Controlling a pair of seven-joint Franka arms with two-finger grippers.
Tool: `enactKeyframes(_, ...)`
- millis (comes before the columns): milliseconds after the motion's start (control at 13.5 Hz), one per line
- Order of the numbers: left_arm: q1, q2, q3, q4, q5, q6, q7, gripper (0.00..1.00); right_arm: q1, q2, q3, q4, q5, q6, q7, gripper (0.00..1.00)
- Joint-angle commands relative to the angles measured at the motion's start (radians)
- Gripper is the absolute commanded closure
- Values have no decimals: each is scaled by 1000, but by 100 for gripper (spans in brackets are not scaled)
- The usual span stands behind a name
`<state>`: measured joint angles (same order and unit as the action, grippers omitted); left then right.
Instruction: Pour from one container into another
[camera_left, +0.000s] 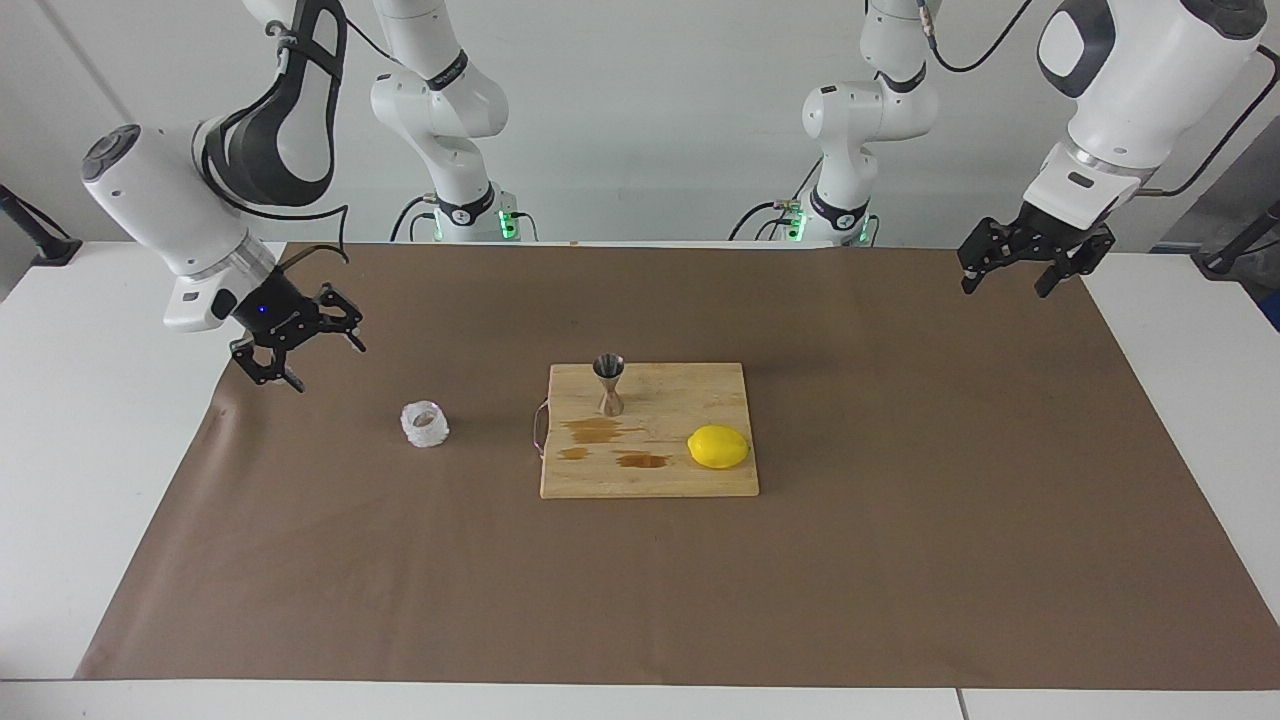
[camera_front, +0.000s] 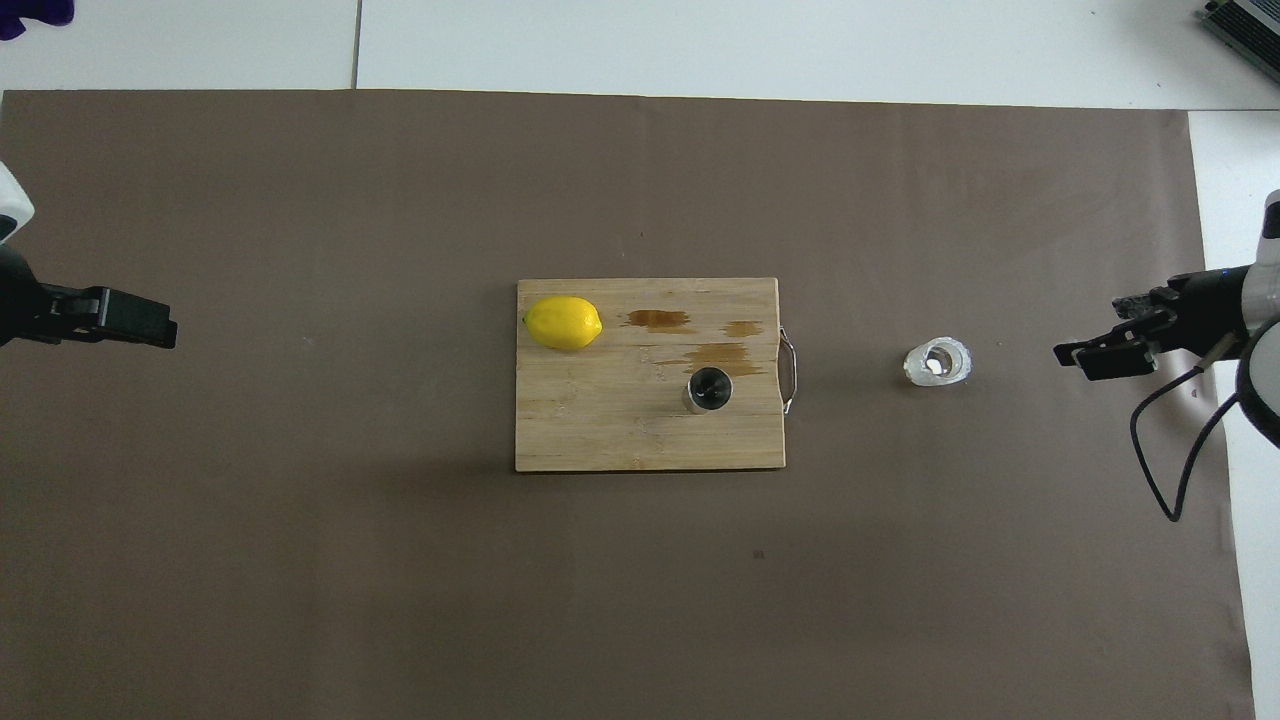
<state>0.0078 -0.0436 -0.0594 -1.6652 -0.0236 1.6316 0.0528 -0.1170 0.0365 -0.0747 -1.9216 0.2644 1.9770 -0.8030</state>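
Observation:
The whitish knobbly glass cup (camera_left: 425, 424) stands upright on the brown mat, beside the cutting board toward the right arm's end; it also shows in the overhead view (camera_front: 937, 363). The steel hourglass jigger (camera_left: 609, 385) stands upright on the board, on the part nearer the robots, and shows from above (camera_front: 708, 390). My right gripper (camera_left: 312, 362) is open and empty, raised over the mat's edge beside the cup and apart from it (camera_front: 1085, 355). My left gripper (camera_left: 1005, 288) is open and empty, waiting raised over the mat's other end (camera_front: 150, 322).
The wooden cutting board (camera_left: 650, 478) lies mid-table with a metal handle toward the cup. A yellow lemon (camera_left: 718, 446) lies on it (camera_front: 563, 323), farther from the robots than the jigger. Wet brown stains (camera_left: 600, 430) mark the board. The brown mat (camera_left: 640, 600) covers the table.

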Motion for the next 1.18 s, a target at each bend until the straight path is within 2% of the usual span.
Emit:
enactKeyframes(0,11,-30,-8,-34,10,16,2,0,-10,-1,4,62,-83,-71,192,0)
enactKeyframes(296,11,-32,-8,-37,10,14,-1,0,36,-13,4,141,-198,-236,612,0)
enactKeyframes(444,11,-36,-8,-42,10,16,-1,0,65,-7,1,223,-230,-358,759,0)
enactKeyframes(592,11,-36,-8,-50,10,19,8,0,71,-6,3,312,-229,-452,801,0)
enactKeyframes(740,11,-39,-7,-56,10,22,13,0,73,-39,3,352,-214,-497,876,0)
enactKeyframes(888,11,-41,-7,-56,10,22,13,0,109,-92,3,342,-232,-492,924,0)
enactKeyframes(1110,9,-41,-5,-54,10,28,12,0,140,-109,3,302,-275,-459,911,0)
